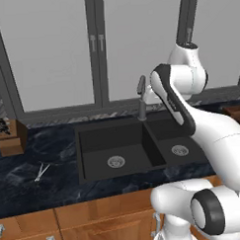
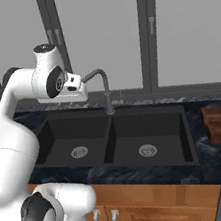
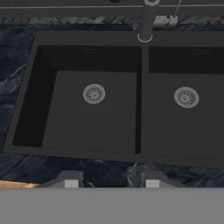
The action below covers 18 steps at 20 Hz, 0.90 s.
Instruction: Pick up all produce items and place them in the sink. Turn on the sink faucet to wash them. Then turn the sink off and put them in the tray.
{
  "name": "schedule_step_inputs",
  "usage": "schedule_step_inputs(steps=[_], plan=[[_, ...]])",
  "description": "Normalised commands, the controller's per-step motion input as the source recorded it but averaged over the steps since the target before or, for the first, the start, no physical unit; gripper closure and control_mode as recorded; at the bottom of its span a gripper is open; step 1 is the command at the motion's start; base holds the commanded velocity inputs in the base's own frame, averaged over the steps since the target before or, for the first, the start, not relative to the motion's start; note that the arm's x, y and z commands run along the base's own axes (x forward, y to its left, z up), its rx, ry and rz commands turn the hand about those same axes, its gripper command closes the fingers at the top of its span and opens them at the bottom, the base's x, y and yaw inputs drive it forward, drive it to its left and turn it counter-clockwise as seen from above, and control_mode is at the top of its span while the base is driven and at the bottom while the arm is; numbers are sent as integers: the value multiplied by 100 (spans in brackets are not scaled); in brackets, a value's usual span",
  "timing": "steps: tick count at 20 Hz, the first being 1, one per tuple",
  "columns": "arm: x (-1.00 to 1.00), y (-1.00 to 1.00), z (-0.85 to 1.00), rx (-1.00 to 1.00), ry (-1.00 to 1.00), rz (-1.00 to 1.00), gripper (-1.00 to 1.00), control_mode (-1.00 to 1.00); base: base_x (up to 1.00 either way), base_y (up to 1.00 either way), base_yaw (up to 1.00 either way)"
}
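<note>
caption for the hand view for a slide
Hand camera looks down on the black double sink, both drains bare, faucet at the back edge, jaws apart and empty above the front counter.

looking straight down into the black double sink (image 3: 26, 83), a silver drain (image 3: 94, 94) in each basin. faucet (image 3: 146, 19) stem rises at the back divider. gripper (image 3: 112, 181) fingertips sit apart over the dark marble counter (image 3: 13, 52).

Both basins of the black sink (image 3: 92, 118) lie open from above. The faucet (image 2: 105, 90) rises behind the divider, and a window stands just behind it.
</note>
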Motion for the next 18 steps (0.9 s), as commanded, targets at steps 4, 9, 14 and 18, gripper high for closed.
schedule_step_inputs(steps=[4,9,14,18], plan=[[-1,-7,0,0,0,1,-100,-100,0,0,0],[-22,-24,3,0,-7,-1,-100,-100,0,0,0],[-25,-52,0,0,-1,-22,-100,-100,0,0,0],[-22,-75,0,-1,13,-47,-100,-100,0,0,0]])
